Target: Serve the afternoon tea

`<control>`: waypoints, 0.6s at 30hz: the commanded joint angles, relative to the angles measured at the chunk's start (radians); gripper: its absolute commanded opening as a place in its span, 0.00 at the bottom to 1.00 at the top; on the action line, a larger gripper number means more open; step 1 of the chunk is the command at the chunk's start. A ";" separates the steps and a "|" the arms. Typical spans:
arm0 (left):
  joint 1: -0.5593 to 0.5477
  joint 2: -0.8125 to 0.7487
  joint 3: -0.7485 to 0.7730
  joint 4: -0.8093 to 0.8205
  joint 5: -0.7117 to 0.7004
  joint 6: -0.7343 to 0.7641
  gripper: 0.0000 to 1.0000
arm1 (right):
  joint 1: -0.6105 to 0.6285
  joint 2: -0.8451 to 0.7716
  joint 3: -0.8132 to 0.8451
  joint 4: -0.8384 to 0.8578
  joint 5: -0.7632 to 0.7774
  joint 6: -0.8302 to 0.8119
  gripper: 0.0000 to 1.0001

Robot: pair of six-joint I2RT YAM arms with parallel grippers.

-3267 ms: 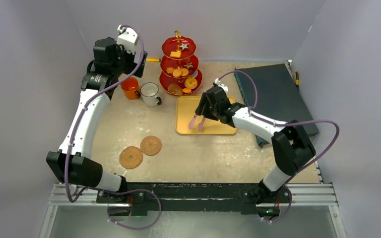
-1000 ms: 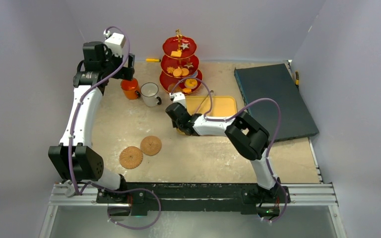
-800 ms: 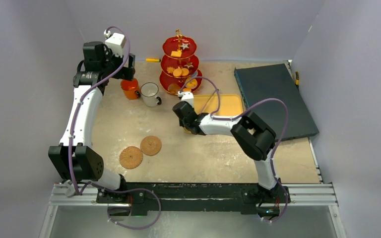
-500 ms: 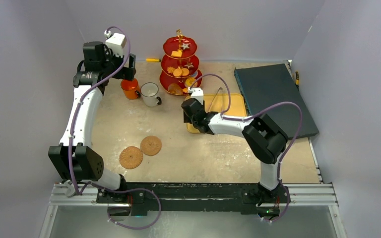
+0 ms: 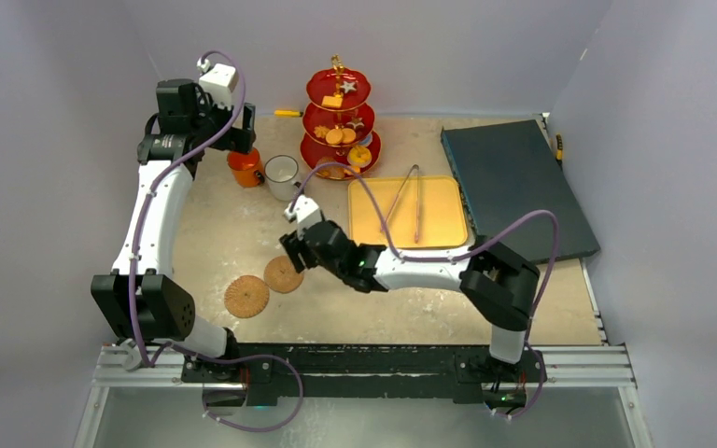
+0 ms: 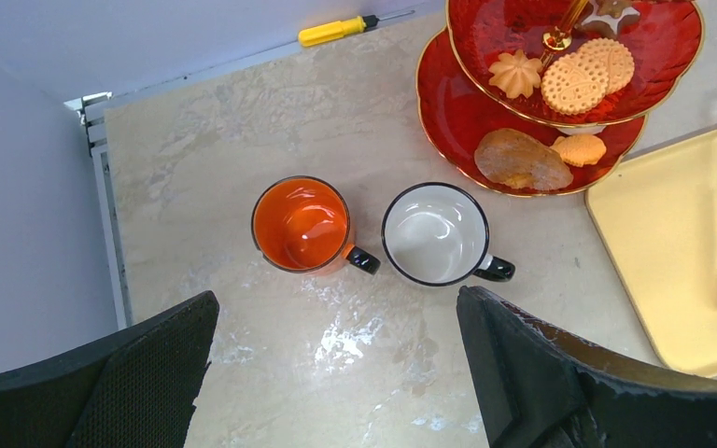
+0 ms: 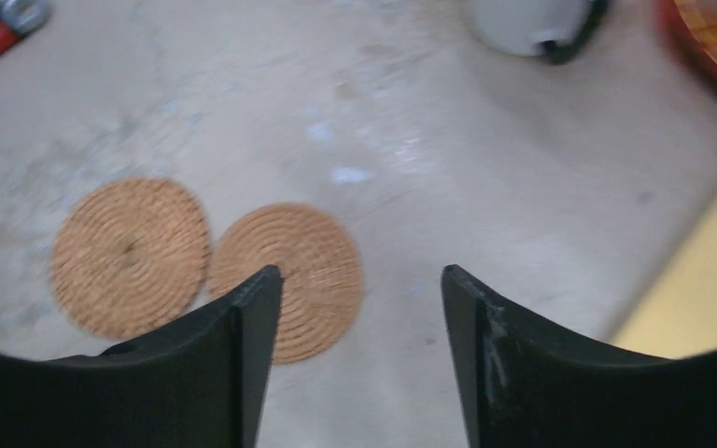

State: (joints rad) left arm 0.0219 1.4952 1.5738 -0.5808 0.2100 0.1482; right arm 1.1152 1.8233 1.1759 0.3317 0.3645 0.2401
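**Top view:** a mottled beige table (image 5: 243, 233), enclosed by pale grey walls (image 5: 429, 56), carries a red three-tier stand (image 5: 339, 117) at its far edge. An orange mug (image 5: 243, 166) and a white mug (image 5: 281, 174) stand just left of it. A yellow tray (image 5: 439, 219) holds tongs (image 5: 409, 201).

**Left wrist view:** the left claw (image 6: 336, 299), fingers wide apart, hangs above both mugs. This view shows close up the empty mug interiors and the biscuits (image 6: 574, 79) on the tiers.

**Right wrist view, blurred:** the right claw (image 7: 361, 273), fingers apart and holding nothing, hovers over two woven coasters (image 7: 129, 257).
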 commanded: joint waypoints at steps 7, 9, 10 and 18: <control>0.049 0.051 0.108 -0.087 0.028 0.027 0.99 | 0.070 0.137 0.037 0.118 -0.233 -0.190 0.54; 0.064 0.059 0.117 -0.097 0.040 0.024 0.99 | 0.077 0.153 0.036 0.130 -0.266 -0.200 0.54; 0.068 0.059 0.116 -0.096 0.041 0.024 0.99 | 0.080 0.160 0.035 0.138 -0.281 -0.206 0.54; 0.075 0.066 0.106 -0.083 0.024 0.020 0.99 | 0.098 0.235 0.047 0.134 -0.276 -0.229 0.52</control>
State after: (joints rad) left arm 0.0917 1.5578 1.6482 -0.6750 0.2279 0.1608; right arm 1.2053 2.0426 1.1965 0.4263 0.0853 0.0429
